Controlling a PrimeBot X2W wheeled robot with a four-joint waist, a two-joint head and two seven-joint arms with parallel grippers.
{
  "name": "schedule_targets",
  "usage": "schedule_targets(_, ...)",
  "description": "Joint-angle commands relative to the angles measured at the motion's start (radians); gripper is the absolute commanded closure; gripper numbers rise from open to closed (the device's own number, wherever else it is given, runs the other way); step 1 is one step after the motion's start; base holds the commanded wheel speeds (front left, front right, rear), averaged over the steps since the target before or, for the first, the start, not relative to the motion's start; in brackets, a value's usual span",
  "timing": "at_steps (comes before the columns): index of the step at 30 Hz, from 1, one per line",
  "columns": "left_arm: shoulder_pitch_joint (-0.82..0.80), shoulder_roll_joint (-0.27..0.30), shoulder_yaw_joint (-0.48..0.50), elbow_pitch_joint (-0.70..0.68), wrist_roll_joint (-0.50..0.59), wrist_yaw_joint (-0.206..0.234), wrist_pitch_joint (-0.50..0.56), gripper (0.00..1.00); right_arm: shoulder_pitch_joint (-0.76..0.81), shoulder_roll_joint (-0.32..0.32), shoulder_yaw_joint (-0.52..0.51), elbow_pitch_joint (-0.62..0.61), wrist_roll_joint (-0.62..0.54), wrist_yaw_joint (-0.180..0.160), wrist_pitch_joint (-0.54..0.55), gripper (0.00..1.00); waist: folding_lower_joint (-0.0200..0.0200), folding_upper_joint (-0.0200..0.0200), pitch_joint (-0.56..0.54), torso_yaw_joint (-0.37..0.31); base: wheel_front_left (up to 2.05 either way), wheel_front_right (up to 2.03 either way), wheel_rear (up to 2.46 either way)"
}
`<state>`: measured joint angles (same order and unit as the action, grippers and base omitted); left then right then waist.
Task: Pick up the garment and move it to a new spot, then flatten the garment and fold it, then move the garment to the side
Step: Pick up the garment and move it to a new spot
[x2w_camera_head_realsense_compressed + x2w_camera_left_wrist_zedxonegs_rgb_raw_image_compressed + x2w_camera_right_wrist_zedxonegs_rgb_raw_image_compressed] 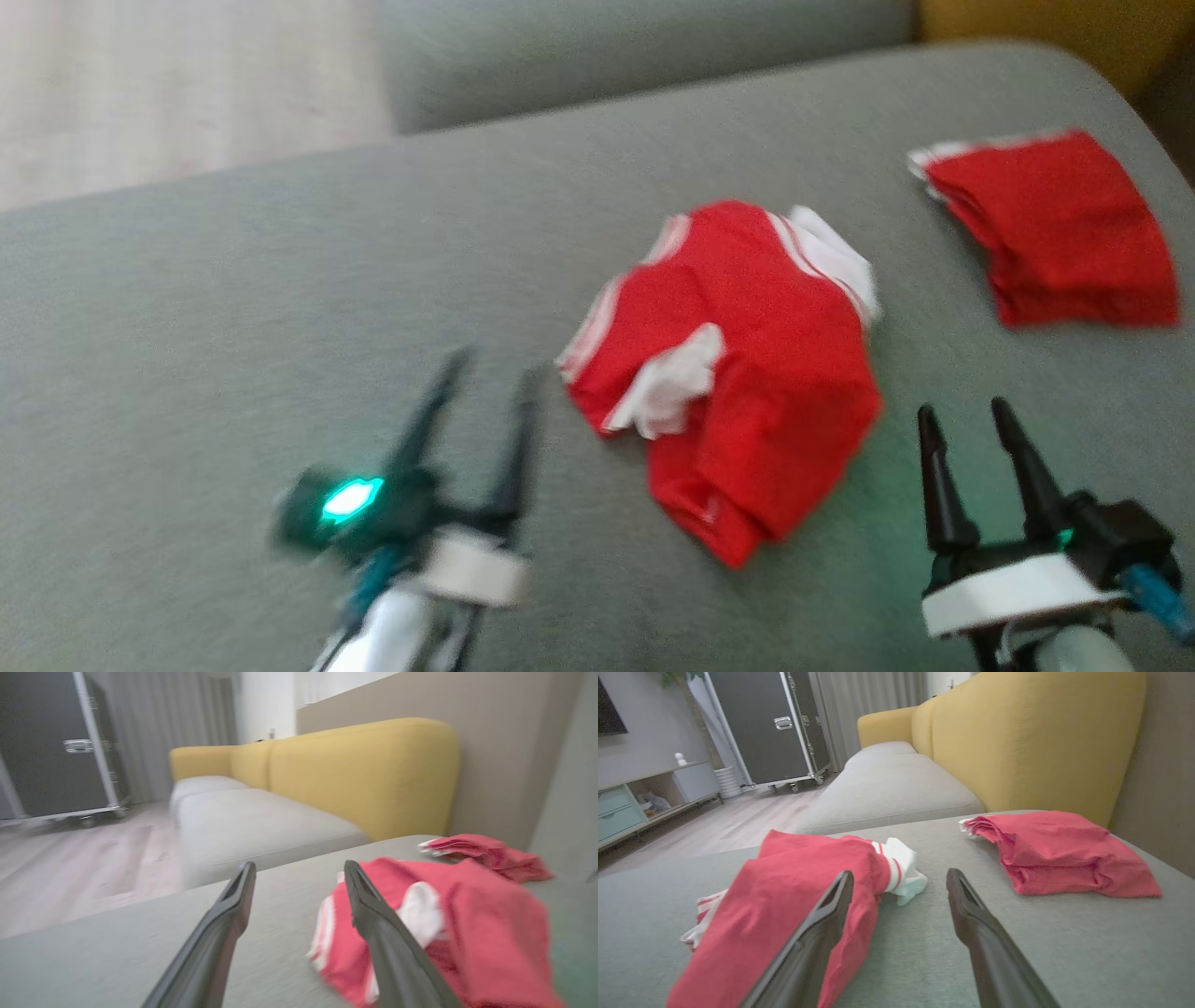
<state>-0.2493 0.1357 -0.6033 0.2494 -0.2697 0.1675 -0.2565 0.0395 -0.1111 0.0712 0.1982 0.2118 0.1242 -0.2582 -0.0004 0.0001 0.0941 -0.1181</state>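
With the crumpled red garment lying in the middle of the grey cushion, apart from the folded red piece near its far right corner, the left gripper and right gripper flank it spread and empty, so flattening should go best if each pinches an opposite hem and draws outward

A living room in a home is suggested. A yellow-backed sofa is seen at upper right, a low sideboard at left, curtains at top.
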Motion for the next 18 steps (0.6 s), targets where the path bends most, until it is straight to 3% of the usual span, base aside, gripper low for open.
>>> schedule_targets(1,0.017,0.021,0.085,-0.047,0.013,0.028,-0.005,0.00,-0.018,-0.013,0.030,-0.028,-0.014,0.007,-0.004,0.00,0.0004,-0.0001,-0.110,0.116,0.00,0.00,0.00)
schedule_targets(5,0.181,0.034,0.226,-0.095,0.035,0.094,-0.005,0.00,0.029,-0.015,0.037,-0.016,-0.049,0.007,-0.004,0.00,0.0004,-0.0001,-0.151,0.148,0.00,0.00,0.00)
schedule_targets(8,0.261,0.026,0.276,-0.122,0.044,0.106,-0.005,0.00,0.056,-0.008,0.025,-0.021,-0.055,0.007,-0.004,0.00,0.0004,-0.0001,-0.168,0.162,0.00,0.00,0.00)
schedule_targets(12,0.373,0.006,0.315,-0.156,0.081,0.074,-0.005,0.00,0.108,0.001,0.018,-0.041,-0.067,0.007,-0.004,0.00,0.0004,-0.0001,-0.182,0.184,0.00,0.00,0.00)
schedule_targets(18,0.394,-0.025,0.341,-0.163,0.133,0.022,-0.005,0.00,0.130,0.001,0.026,-0.061,-0.060,0.007,-0.004,0.00,0.0004,-0.0001,-0.183,0.199,0.00,0.00,0.00)
